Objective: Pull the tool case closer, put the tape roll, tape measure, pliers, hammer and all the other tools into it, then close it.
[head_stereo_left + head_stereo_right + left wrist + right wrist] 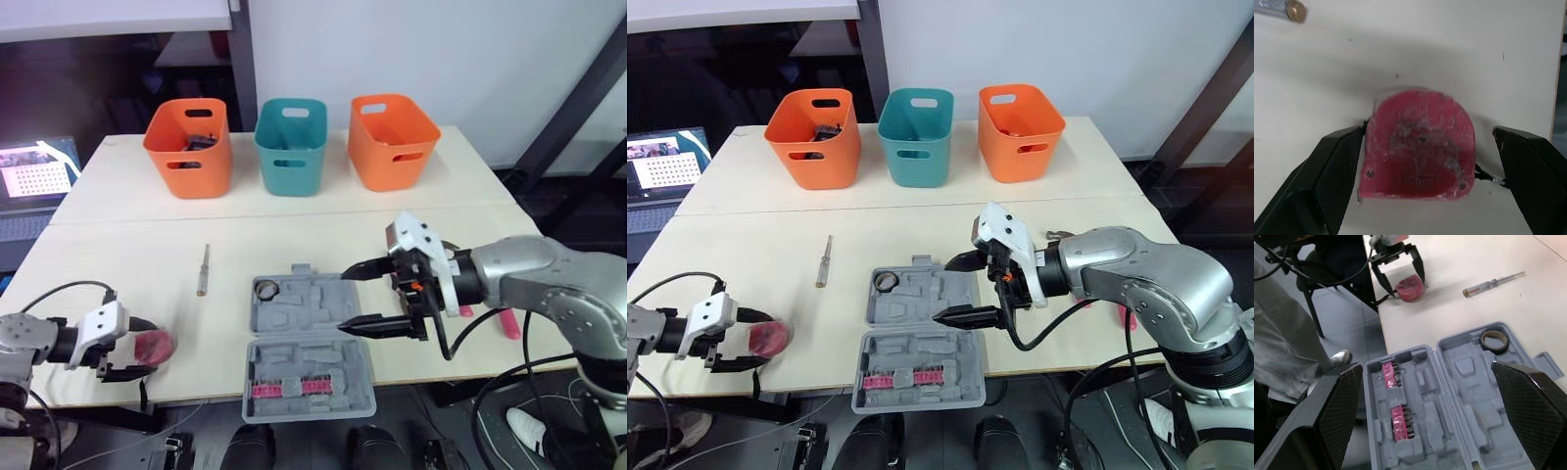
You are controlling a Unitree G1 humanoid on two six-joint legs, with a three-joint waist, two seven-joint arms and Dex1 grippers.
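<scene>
At the tabletop's front left corner, our left claw (pixel 145 347) spreads wide around the red tape measure (pixel 1418 149), not clamped on it. The grey tool case (pixel 304 352) lies unfolded at the front edge, a tape roll (pixel 265 289) in its far half. Our right claw (pixel 343 302) hangs wide above it.

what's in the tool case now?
Tool case holds a tape roll in a far corner slot and pink bit strips in the near half. Other slots look bare; the right gripper hides part of its right edge.
</scene>
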